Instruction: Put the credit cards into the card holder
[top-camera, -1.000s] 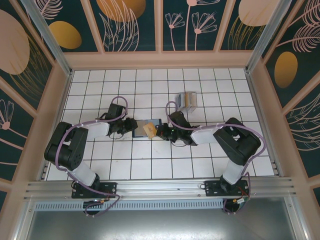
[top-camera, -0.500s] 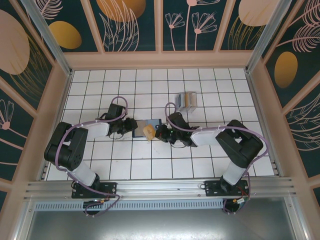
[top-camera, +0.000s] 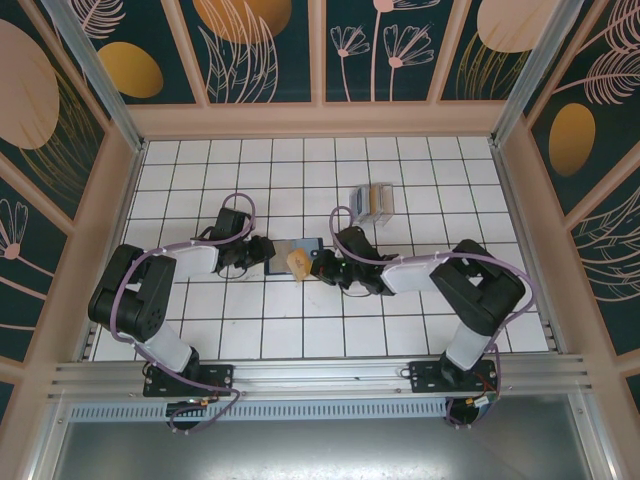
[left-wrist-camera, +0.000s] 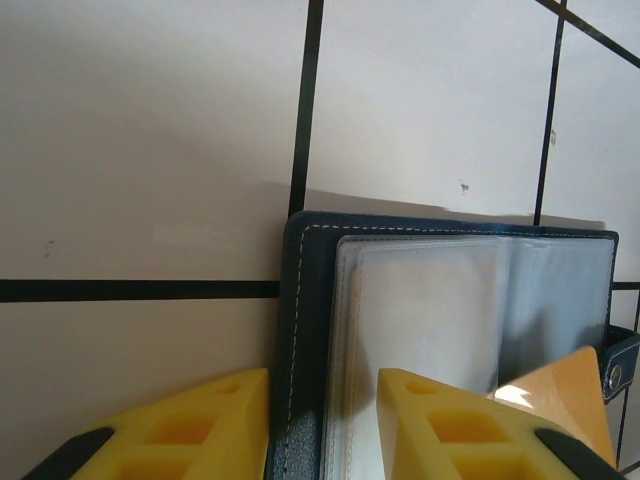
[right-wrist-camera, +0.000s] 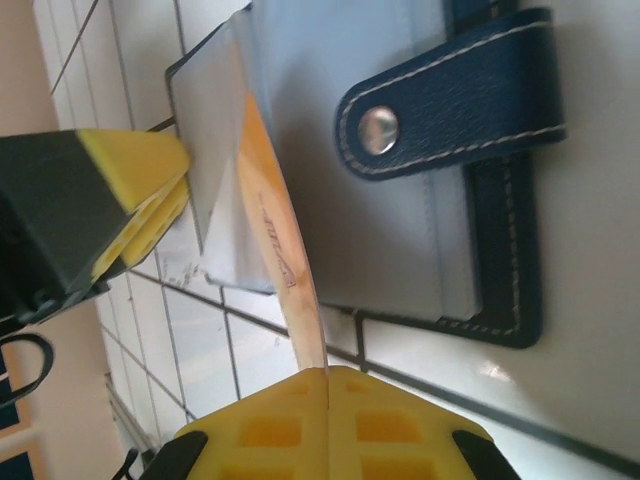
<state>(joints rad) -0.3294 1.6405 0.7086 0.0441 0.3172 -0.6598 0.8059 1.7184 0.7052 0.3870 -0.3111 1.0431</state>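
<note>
Top cam looks down from behind; both wrist cams close-up, sharing the card holder (left-wrist-camera: 440, 330).

We see a white tabletop (top-camera: 200, 330) gridded with black lines. The card holder (left-wrist-camera: 430, 300) is dark navy with pale stitching, its inside leaves frosted blue-grey, its strap bearing a silver snap. The credit card (right-wrist-camera: 285, 270) is yellow-orange. Both arms' fingers (left-wrist-camera: 190, 430) are yellow with black backs.

A lab test cell, probably — aluminium frame rail (top-camera: 320, 375), tiled table (top-camera: 300, 160), printed floral wall panels (top-camera: 250, 50).
</note>
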